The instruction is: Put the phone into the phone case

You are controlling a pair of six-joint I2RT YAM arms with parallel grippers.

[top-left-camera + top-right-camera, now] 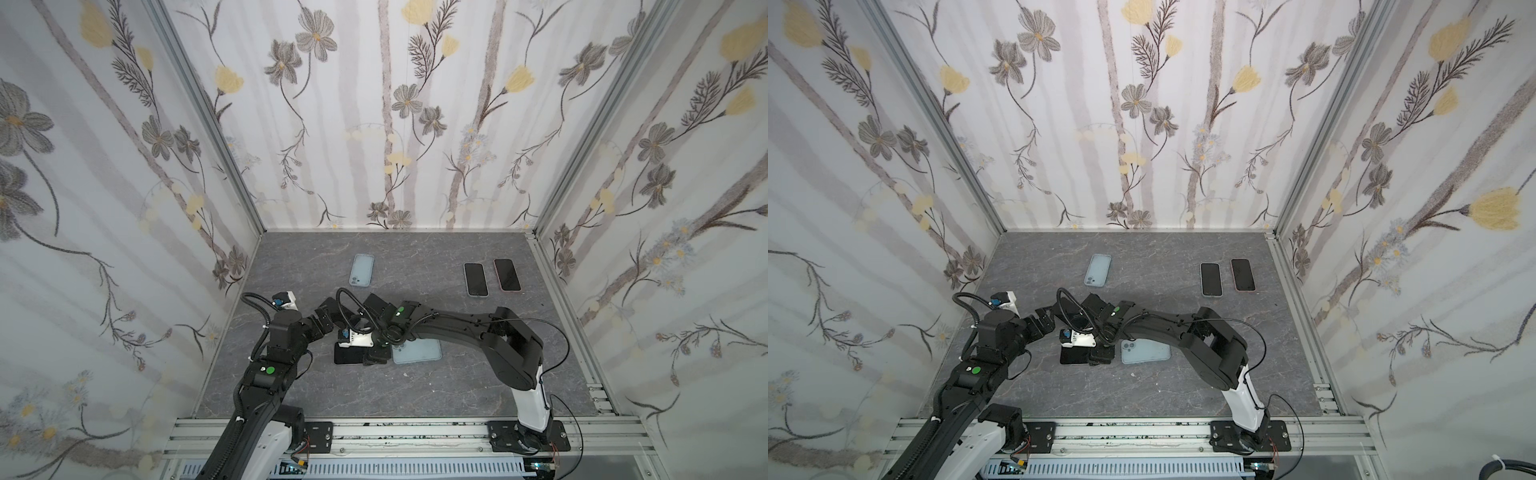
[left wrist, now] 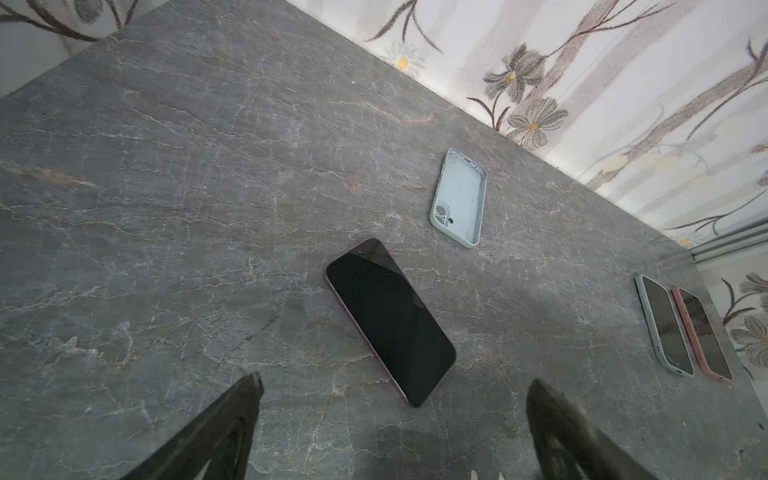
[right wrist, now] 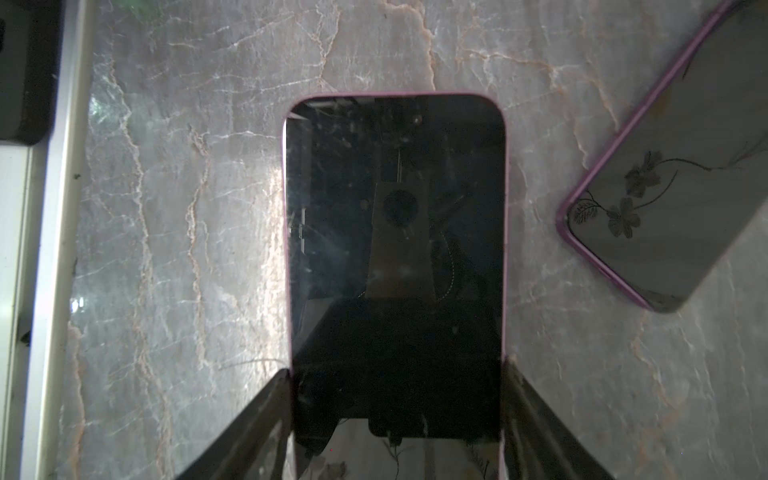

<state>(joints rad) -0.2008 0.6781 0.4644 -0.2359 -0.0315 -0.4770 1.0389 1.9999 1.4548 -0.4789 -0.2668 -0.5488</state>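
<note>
Right gripper clamps the long edges of a glossy black phone with a pink rim. It sits just beside the pale-blue case, outside it. Grey veined marble table carries everything. That matte, rounded case lies empty, as does a twin case beyond it. A blue-cased phone and a pink-cased phone lie well apart from it. Another pink-rimmed phone lies near it, before the left gripper, which is spread wide and grips nothing.

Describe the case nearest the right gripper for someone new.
On the grey table, look mid-table, under the right arm. A pale blue case lies there beside the phone in the right gripper. Unlike the other blue case farther back, it lies crosswise.
</note>
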